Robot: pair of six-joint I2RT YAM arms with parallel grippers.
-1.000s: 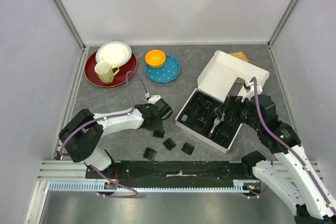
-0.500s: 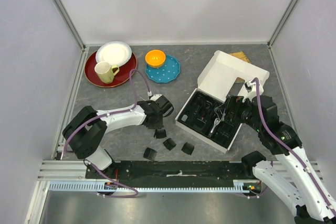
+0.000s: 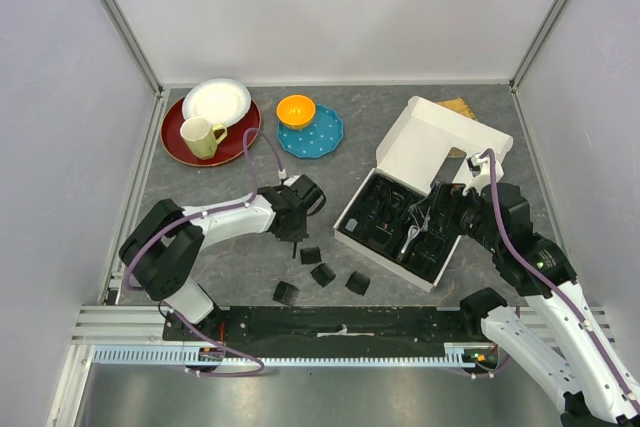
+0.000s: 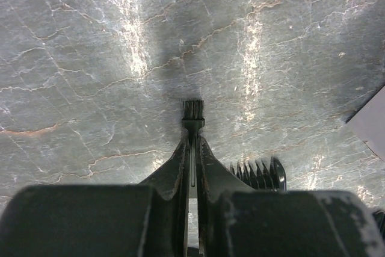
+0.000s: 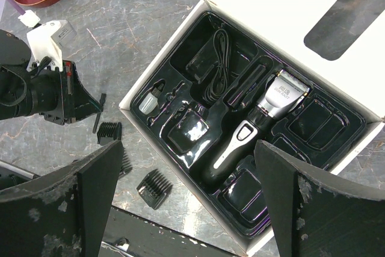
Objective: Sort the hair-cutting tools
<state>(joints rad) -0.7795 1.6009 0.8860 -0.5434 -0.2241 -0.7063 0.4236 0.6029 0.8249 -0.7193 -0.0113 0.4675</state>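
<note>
Closing is just being finished at the left end effector (image 4: 192, 142): the jaws, wider a second ago, are now being pressed narrow around the thin handle of a small black cleaning brush (image 4: 193, 111). The brush is being held bristles-forward over the counter (image 4: 84, 58). With that grip made, one more loose tool is judged to be in hand and ready to be carried to its place.

Just beside the brush, a comb attachment (image 4: 257, 173) is being left lying on the counter. Three more comb attachments (image 3: 323, 274) are being left scattered nearer the arm bases, apart from the white box (image 3: 430, 142). Inside its black tray (image 5: 313, 124), the clipper (image 5: 258, 118) and the coiled cord (image 5: 216, 70) are already being cradled in their recesses.

Over that tray the right end effector (image 5: 186, 148) is being held wide, with nothing gripped, and the way into the box is judged to be crowded by it. Far back, the mug (image 3: 200, 135) and orange bowl (image 3: 296, 109) are being left alone.
</note>
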